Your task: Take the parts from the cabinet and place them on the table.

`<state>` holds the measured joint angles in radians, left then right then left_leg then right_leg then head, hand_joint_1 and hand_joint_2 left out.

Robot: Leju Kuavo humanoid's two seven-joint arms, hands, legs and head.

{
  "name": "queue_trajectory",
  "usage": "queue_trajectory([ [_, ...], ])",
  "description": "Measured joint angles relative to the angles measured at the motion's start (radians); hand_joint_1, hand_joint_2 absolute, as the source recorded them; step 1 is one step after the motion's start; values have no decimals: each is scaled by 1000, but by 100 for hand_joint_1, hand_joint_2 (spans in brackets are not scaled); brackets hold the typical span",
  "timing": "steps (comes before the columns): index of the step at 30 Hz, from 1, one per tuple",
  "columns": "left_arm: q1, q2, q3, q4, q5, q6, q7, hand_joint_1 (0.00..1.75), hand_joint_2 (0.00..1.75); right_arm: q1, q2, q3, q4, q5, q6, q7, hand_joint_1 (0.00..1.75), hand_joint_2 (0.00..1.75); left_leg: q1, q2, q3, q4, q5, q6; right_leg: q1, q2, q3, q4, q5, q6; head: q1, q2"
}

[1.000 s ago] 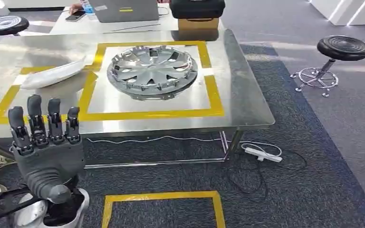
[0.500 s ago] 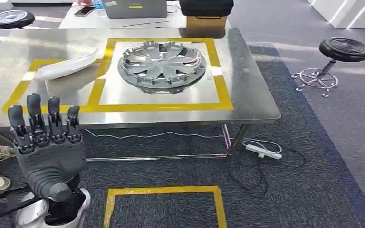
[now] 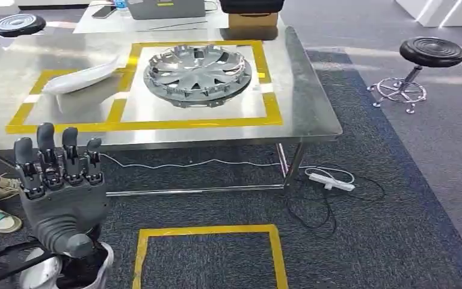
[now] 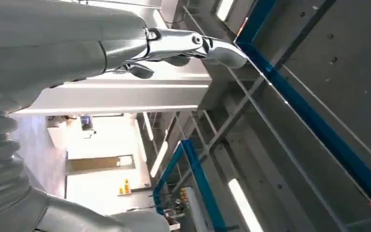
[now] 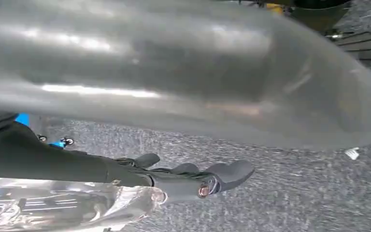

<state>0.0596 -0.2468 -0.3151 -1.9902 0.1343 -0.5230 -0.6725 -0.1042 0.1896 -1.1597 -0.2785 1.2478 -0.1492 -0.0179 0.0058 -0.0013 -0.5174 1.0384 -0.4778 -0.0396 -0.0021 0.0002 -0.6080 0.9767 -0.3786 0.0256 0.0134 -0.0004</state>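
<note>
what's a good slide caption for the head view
Left hand raised, empty, before steel table holding hubcap.

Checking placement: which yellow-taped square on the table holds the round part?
The larger taped square, nearer the table's middle, holds the hubcap; the other square holds the long white part.

Blurred grey part (image 5: 183, 72) hides the right robot hand (image 5: 193, 179) grip

I was working in a lab or workshop: steel table (image 3: 313, 120) with yellow tape (image 3: 156, 125), stool (image 3: 432, 54), carpet (image 3: 385, 229).
</note>
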Motion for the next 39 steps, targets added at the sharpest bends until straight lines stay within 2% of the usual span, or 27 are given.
queue_trajectory([
  [1, 0, 0, -1, 0, 0, 0, 0, 0, 175, 0, -1, 0, -1, 0, 0, 1, 0, 0, 0, -1, 47, -68, -16, 1, 6, 2, -11, 6, 4, 5, -3, 0],
  [2, 1, 0, -2, 0, 0, 0, 0, 0, 175, 0, -1, 0, -1, 0, 0, 1, 0, 0, -3, -6, 47, -83, -19, 14, 6, 2, -17, 10, 10, 10, -2, 0],
  [3, 2, 0, -2, 0, 0, 0, 0, 0, 175, 0, -1, 0, -1, 0, -1, 1, 0, 0, -3, -5, 38, -80, -18, 18, 6, 2, -19, 11, 18, 14, -2, 0],
  [5, 4, 0, -1, 0, 0, 0, 0, 0, 175, 3, -1, 0, -1, 0, -1, 2, 0, 0, -6, -5, 25, -74, -7, 36, 2, 2, -25, 9, 31, 25, -2, 0],
  [6, 4, 0, -1, 0, 0, 0, 0, 0, 175, 5, -1, 0, -1, 0, -1, 2, 0, 0, -2, 0, 19, -76, 1, 47, -1, 3, -32, 17, 17, 31, -3, 0],
  [7, 5, -2, -1, 0, 0, 0, 0, 0, 175, 5, -1, 0, -1, 0, -1, 2, 0, 0, -2, 0, 11, -76, 10, 54, 0, 2, -48, 52, -34, 36, 1, 0],
  [8, 5, -2, -1, 0, 0, -1, 0, 0, 0, 5, -1, 0, -1, 0, -1, 2, 0, 0, -2, 0, 1, -76, 18, 60, 0, 2, -68, 118, -93, 40, 3, 0],
  [10, 5, -2, -1, 0, 2, -1, 0, 0, 0, 3, -1, 0, -1, 0, -1, 2, 0, 0, -4, 1, -24, -75, 33, 62, 0, 2, -115, 287, -183, 44, 3, 0],
  [11, 5, -2, 0, 0, 2, 2, -8, 0, 0, 3, -1, 0, -1, 2, -1, 2, 0, 0, -5, 1, -36, -75, 42, 62, 0, 2, -121, 336, -188, 45, 3, 0],
  [12, 5, -2, 2, 0, 3, 5, -14, 0, 0, 4, -1, 0, -1, 4, -1, 4, 0, 0, -6, 1, -47, -74, 50, 60, 0, 2, -106, 335, -166, 43, 3, 0],
  [14, 6, -2, 4, -6, -1, 16, -21, 0, 0, 3, -1, 0, -1, 8, -2, 6, 0, 0, -6, 0, -62, -74, 64, 56, 0, 2, -18, 226, -96, 37, 3, 0],
  [15, 7, -3, 5, -11, -7, 21, -21, 0, 0, 2, -1, 0, -1, 9, -3, 7, 0, 0, -6, 0, -66, -73, 70, 53, 0, 2, 54, 122, -77, 32, 3, 0],
  [16, 8, -3, 5, -16, -9, 24, -22, 0, 0, -2, -1, 0, -1, 11, -3, 8, 0, 0, -7, 0, -68, -73, 75, 48, 1, 2, 112, 29, -105, 28, 3, 0],
  [17, 8, -3, 6, -21, -11, 28, -23, 0, 0, -4, -1, 0, -1, 11, -5, 8, 0, 0, -10, 0, -71, -71, 78, 43, 4, 3, 141, -11, -114, 24, 2, 0],
  [20, 10, -3, 12, -25, -33, 38, -24, 0, 0, 0, -1, 0, -1, 11, -8, 9, 0, 0, -7, 1, -71, -74, 93, 24, 9, 5, 120, -6, -110, 8, 2, 0],
  [21, 10, -3, 13, -26, -43, 43, -25, 0, 0, 1, -1, 0, -1, 11, -8, 8, 0, 0, -6, 0, -76, -70, 91, 20, 0, 2, 120, -12, -100, -2, 3, 0],
  [23, 12, -3, 16, -28, -57, 52, -26, 0, 0, -2, -1, 0, -1, 11, -10, -2, 0, 0, -5, 0, -113, 13, 11, 8, 0, -1, 112, -11, -88, -14, -9, 0],
  [25, 13, -3, 20, -28, -68, 59, -26, 0, 0, 1, -1, 0, -1, 12, -11, -11, 0, 0, -3, 0, -181, 184, -77, 0, 0, -2, 96, -10, -77, -16, -10, 0],
  [26, 14, -3, 23, -28, -78, 67, -26, 0, 0, 3, -1, 0, -1, 15, -16, -23, 0, 0, -3, 0, -202, 241, -93, -2, 0, -2, 90, -10, -73, -16, -10, 0],
  [27, 14, -3, 25, -28, -93, 78, -26, 0, 0, 4, -1, 0, -1, 21, -21, -39, 0, 0, -3, 0, -199, 246, -82, -2, 0, -2, 85, -9, -69, -15, -10, 0],
  [28, 14, -3, 25, -29, -103, 86, -26, 0, 0, 4, -1, 2, -1, 27, -22, -59, 0, 0, -3, 0, -176, 212, -53, -1, 0, -2, 82, -8, -67, -14, -11, 0],
  [30, 14, -3, 24, -38, -103, 88, -26, 0, 0, 3, -1, 11, -1, 32, -21, -102, 0, 0, -3, 0, -74, 46, 26, 2, -1, -1, 81, -5, -66, -11, -10, 0],
  [31, 15, -3, 23, -42, -103, 88, -26, 0, 0, 2, -1, 16, -1, 32, -19, -109, 0, 0, -2, 1, -25, -34, 40, 2, 0, -1, 80, -3, -66, -7, -11, 0],
  [32, 16, -3, 23, -45, -103, 89, -26, 0, 0, 1, -1, 18, -1, 32, -19, -112, 0, 0, -3, -1, -6, -65, 35, 7, 6, 1, 68, 5, -68, -2, -14, 0],
  [36, 17, -3, 21, -53, -97, 87, -26, 0, 0, 2, -1, 18, -1, 16, -16, -112, 0, 0, 0, -3, -24, -68, 35, 39, 6, 1, 63, 10, -64, 15, -11, 0],
  [38, 16, -4, 13, -54, -93, 77, -26, 0, 0, 2, -1, 16, -1, -6, -7, -131, 0, 0, 2, -1, -28, -69, 39, 51, 5, 1, 26, 85, -122, 29, 0, 0],
  [39, 15, -3, 7, -54, -100, 76, -26, 0, 0, 1, -1, 15, -1, -11, -2, -140, 0, 175, 1, 0, -32, -69, 42, 55, 3, 1, -14, 173, -166, 33, 2, 0],
])
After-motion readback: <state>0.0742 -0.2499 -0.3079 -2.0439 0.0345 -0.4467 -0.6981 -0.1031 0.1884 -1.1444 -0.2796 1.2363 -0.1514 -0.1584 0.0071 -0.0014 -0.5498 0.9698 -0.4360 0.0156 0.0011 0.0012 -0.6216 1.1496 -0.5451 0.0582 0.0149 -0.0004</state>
